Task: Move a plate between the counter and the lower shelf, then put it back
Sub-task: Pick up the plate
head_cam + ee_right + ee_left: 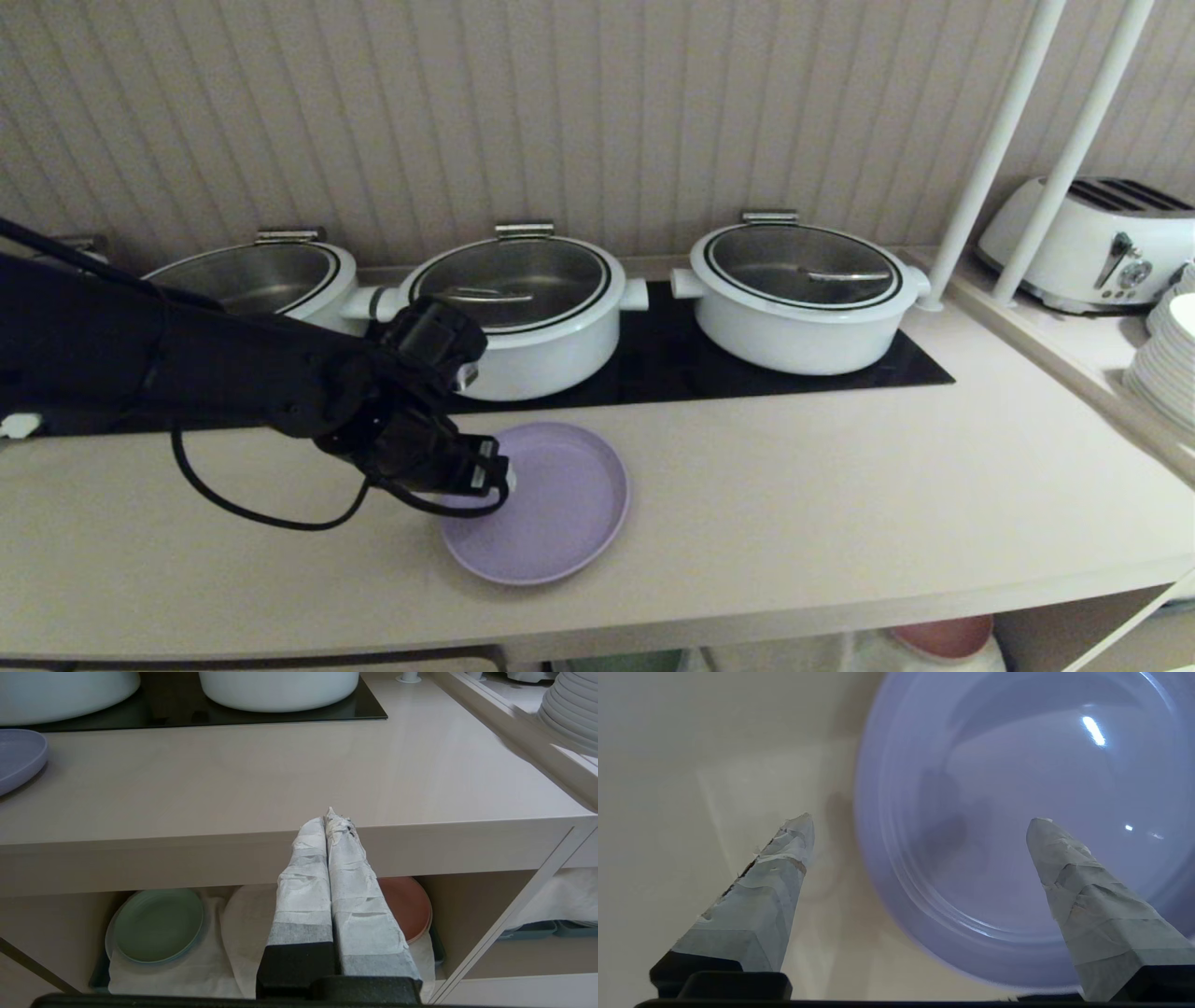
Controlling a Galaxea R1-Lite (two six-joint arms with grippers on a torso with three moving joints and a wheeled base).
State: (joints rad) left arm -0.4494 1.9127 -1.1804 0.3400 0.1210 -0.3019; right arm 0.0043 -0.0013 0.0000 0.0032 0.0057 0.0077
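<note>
Now my left pincer (920,826) hangs over the near-left edge of the plate (560,499), fingers spread about as wide as they go and holding nothing. One taped finger (1064,868) stands above the plate's floor, the other (784,868) above bare counter (840,523), so the raised rim runs between them. The plate lies flat on the counter, just ahead of and below my fingertips, with its far edge near the black hob panel (794,364).

I judge this to be the moment at the plate on the counter: either just let go, or about to be gripped. Whichever it is, I cannot tell from here which leg of the trip is done. If a grip comes next, I must drop until the rim sits between my fingers, then close on it.

Room is good toward me and out to the right, where the counter lies open to its front edge. Beyond the plate, the middle white pot (523,308) stands close behind my wrist, so a lift should come back toward me.

Beneath the counter's edge the lower shelf (233,933) holds a green plate (159,924) and a pink-red plate (411,907) on white cloth, with a gap between them. My right pincer (332,816) waits, fingers pressed together, before the counter's front edge.
</note>
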